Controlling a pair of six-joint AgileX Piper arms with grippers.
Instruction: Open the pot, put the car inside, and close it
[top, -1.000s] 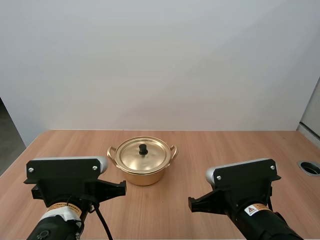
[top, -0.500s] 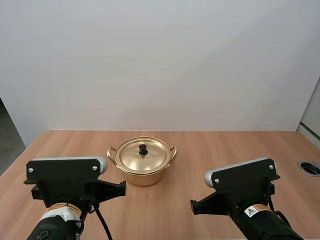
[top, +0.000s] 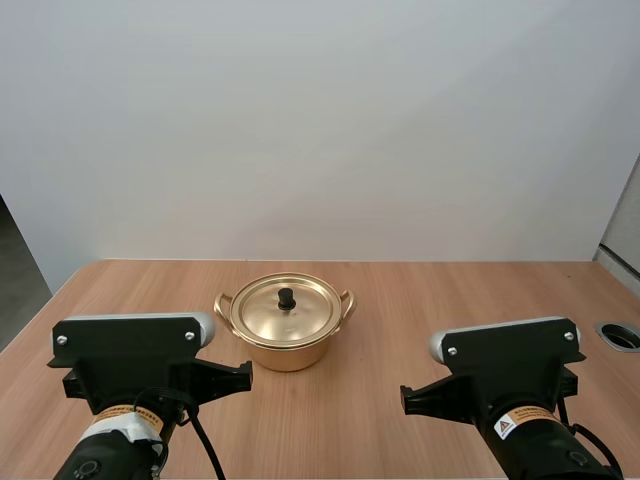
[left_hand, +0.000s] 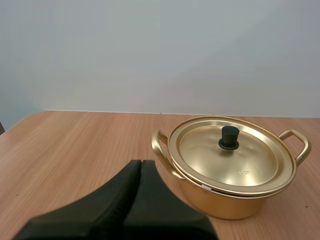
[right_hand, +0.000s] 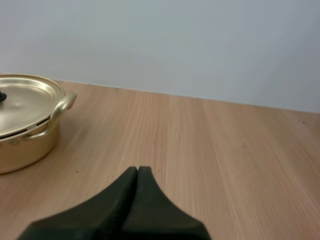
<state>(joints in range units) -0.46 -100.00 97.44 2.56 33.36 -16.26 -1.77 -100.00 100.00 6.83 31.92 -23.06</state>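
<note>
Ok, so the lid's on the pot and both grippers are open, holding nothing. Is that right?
Not quite. The lid is on the pot, but both grippers are shut, not open. The wrist views show it: the left gripper and the right gripper each have their fingers together as one dark wedge, holding nothing.

Looks like a robotics lab: left arm (top: 130, 350) and right arm (top: 510, 365) over a wood-grain desk (top: 400, 300), a cable grommet (top: 620, 335) right of the right arm, plain white wall (top: 320, 120) beyond.
</note>
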